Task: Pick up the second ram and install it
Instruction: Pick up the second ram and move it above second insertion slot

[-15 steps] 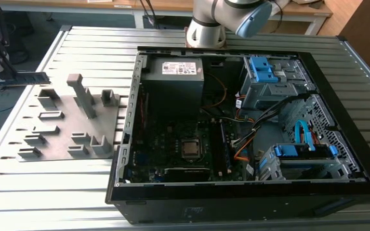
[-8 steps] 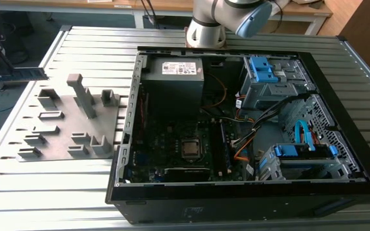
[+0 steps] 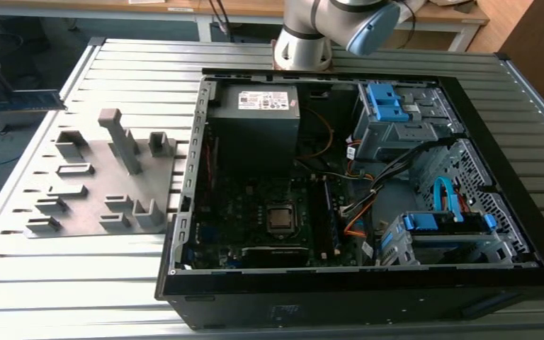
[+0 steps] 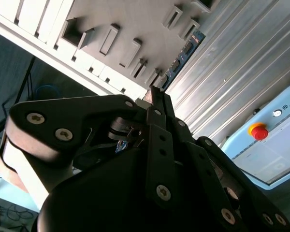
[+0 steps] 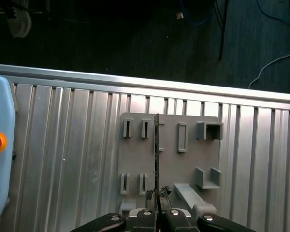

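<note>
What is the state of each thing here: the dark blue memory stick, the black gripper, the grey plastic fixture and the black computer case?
Dark blue second ram: held in the air by the gripper, clear of the fixture, not yet in the case.
Black gripper: shut on the second ram between its ends.
Grey plastic fixture: flat on the slatted metal table; the slots seen are empty.
Black computer case: on its side, open, board exposed.

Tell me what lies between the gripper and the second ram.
Nothing: in the first wrist view the gripper clamps the second ram directly in its jaws.
</note>
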Controlling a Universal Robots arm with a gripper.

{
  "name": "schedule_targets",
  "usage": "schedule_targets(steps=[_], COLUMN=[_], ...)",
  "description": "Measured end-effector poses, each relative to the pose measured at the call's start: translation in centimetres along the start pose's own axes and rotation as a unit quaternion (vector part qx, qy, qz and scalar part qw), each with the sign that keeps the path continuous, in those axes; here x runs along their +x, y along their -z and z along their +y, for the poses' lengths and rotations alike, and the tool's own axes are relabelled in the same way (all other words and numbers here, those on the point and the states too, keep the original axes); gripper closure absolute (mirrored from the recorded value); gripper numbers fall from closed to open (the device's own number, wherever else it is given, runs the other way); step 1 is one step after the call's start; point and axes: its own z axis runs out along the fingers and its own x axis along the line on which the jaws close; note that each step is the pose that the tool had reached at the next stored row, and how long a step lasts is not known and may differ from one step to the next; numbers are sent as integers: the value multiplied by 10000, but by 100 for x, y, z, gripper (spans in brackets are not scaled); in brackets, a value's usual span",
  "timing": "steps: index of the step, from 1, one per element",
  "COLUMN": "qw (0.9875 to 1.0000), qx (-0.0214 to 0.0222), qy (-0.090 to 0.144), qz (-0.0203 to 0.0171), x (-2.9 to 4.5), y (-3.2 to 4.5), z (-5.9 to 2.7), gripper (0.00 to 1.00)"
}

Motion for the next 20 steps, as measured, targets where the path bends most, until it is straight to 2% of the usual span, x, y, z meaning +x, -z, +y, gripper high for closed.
schedule_targets(steps=[12, 18, 20], qw=[10000, 10000, 10000], qx=[1, 1, -2], qy=[3, 5, 4], qz=[-3, -21, -21], x=[-12, -12, -8], y=[243, 250, 247], z=[11, 3, -49], gripper=[87, 87, 87])
